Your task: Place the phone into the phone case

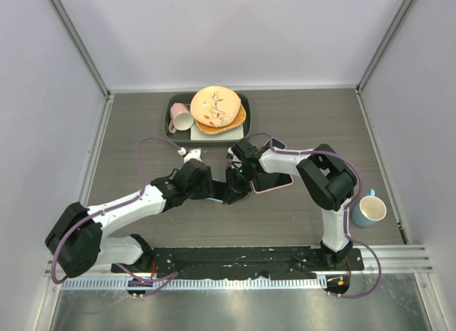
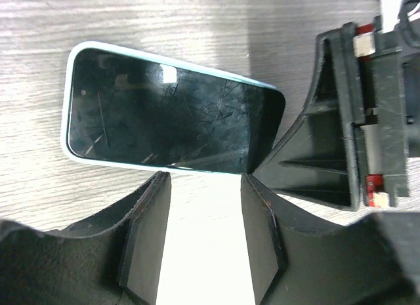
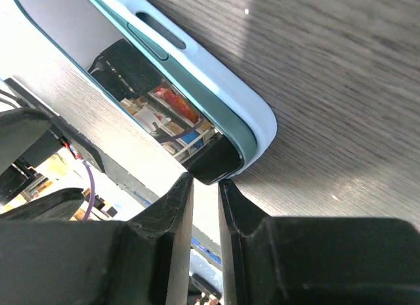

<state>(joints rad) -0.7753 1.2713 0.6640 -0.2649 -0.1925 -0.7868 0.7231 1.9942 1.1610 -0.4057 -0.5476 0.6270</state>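
The phone (image 1: 273, 180), dark screen up, lies flat on the table inside a pale case (image 1: 271, 191). In the left wrist view the phone (image 2: 170, 115) sits within the case's white rim (image 2: 65, 115), just beyond my left gripper (image 2: 205, 180), which is open and empty. My left gripper (image 1: 208, 190) is at the phone's left end. My right gripper (image 1: 246, 173) is at the phone's right end. In the right wrist view its jaws stand almost shut (image 3: 205, 180), tips at the phone's dark corner (image 3: 216, 166), with the case edge (image 3: 223, 82) around it.
A dark tray (image 1: 171, 124) at the back holds stacked plates (image 1: 216, 107) and a pink cup (image 1: 182, 119). A blue mug (image 1: 369, 210) stands at the right. The right gripper's body (image 2: 357, 115) is close beside my left fingers. Walls enclose the table.
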